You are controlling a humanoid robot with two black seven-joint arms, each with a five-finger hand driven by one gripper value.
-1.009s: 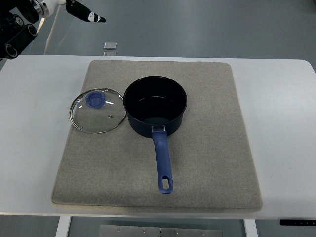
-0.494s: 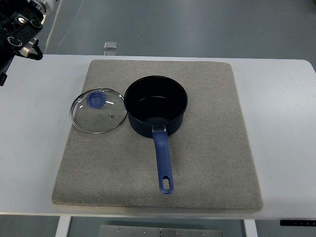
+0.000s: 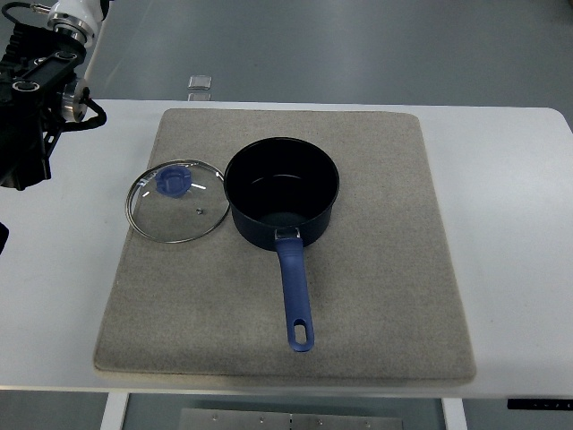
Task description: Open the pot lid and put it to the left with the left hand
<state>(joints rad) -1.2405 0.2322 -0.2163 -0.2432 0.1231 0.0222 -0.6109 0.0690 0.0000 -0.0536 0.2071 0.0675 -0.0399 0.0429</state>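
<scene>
The dark blue pot (image 3: 281,191) stands uncovered in the middle of the grey mat (image 3: 376,269), its blue handle (image 3: 296,291) pointing toward the near edge. The glass lid (image 3: 175,201) with its blue knob (image 3: 173,180) lies flat on the mat just left of the pot, its rim touching or nearly touching the pot wall. My left hand (image 3: 36,134) is black and hangs over the table's far left, well away from the lid. It holds nothing and its fingers look relaxed. The right arm is out of view.
The mat lies on a white table (image 3: 510,224). A small clear block (image 3: 200,82) sits at the table's far edge behind the mat. Grey floor shows beyond the table.
My left hand has moved down from the top left corner toward the near side along the left edge. The lid and pot have not moved.
</scene>
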